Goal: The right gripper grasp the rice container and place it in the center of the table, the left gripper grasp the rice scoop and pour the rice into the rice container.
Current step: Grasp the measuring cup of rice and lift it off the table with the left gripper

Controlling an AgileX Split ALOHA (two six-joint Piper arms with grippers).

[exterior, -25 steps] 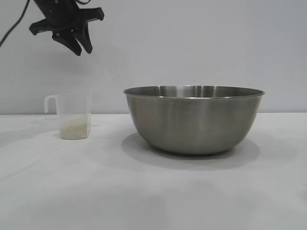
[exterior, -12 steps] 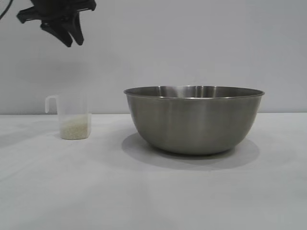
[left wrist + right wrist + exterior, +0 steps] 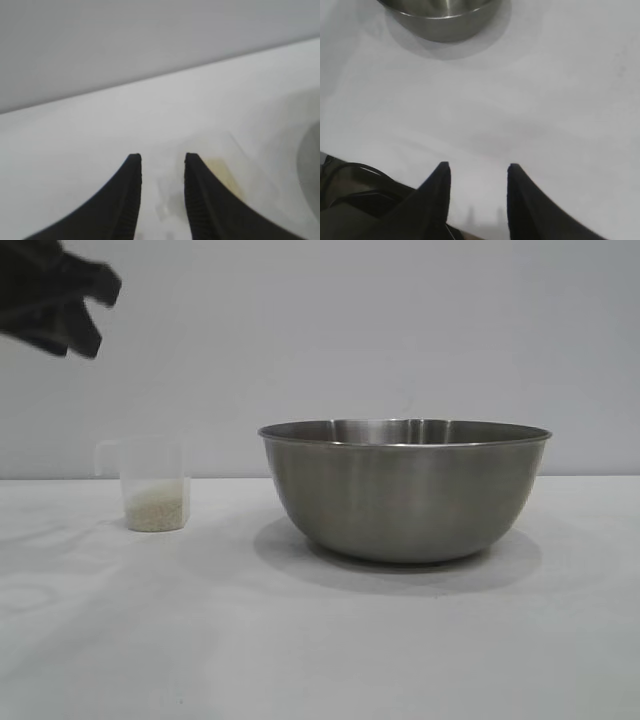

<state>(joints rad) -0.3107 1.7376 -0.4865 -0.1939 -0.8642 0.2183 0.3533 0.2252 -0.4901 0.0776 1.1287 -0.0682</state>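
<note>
The rice container (image 3: 404, 490) stands mid-table. The rice scoop (image 3: 152, 485) stands toward the table's (image 3: 320, 640) left edge, rice (image 3: 155, 508) inside. My left gripper (image 3: 161, 159) hangs above it, jaws apart, empty. My right gripper (image 3: 476, 167) is parked, jaws apart. The scoop looks light, rigid, slippery: grip its walls or handle.

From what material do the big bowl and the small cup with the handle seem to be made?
The bowl looks like stainless steel with a brushed grey finish: soft streaky reflections run across its wall and its thin rim glints. The cup looks like clear plastic, slightly frosted: the rice shows through its wall and the handle is almost see-through. It might be glass, but the thin walls suggest plastic.
</note>
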